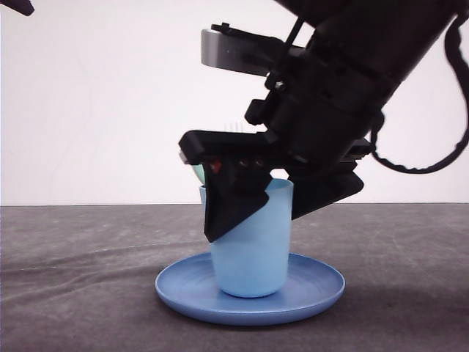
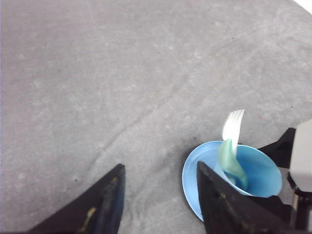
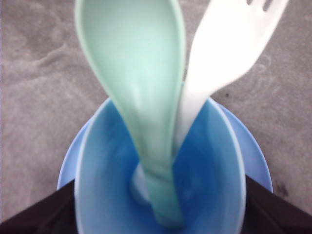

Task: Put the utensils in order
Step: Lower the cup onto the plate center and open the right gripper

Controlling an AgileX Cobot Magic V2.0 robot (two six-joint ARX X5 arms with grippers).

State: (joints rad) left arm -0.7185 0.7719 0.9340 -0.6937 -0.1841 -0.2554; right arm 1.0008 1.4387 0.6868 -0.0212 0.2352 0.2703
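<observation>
A light blue cup (image 1: pixel 253 253) stands upright on a round blue plate (image 1: pixel 315 293). The pale green spoon (image 3: pixel 136 73) and the white fork (image 3: pixel 229 53) both stand in the cup (image 3: pixel 214 161), handles down and heads leaning out over the rim. My right gripper (image 1: pixel 254 227) is open, one finger on each side of the cup near its rim, and it holds neither utensil. My left gripper (image 2: pixel 160 165) is open over bare table beside the plate (image 2: pixel 195 175), with the fork (image 2: pixel 233 127) and spoon (image 2: pixel 229 158) off to one side of it.
A grey cloth-like surface (image 1: pixel 88 249) covers the table around the plate, with a white wall behind. The right arm's bulk (image 1: pixel 366 81) hangs over the cup.
</observation>
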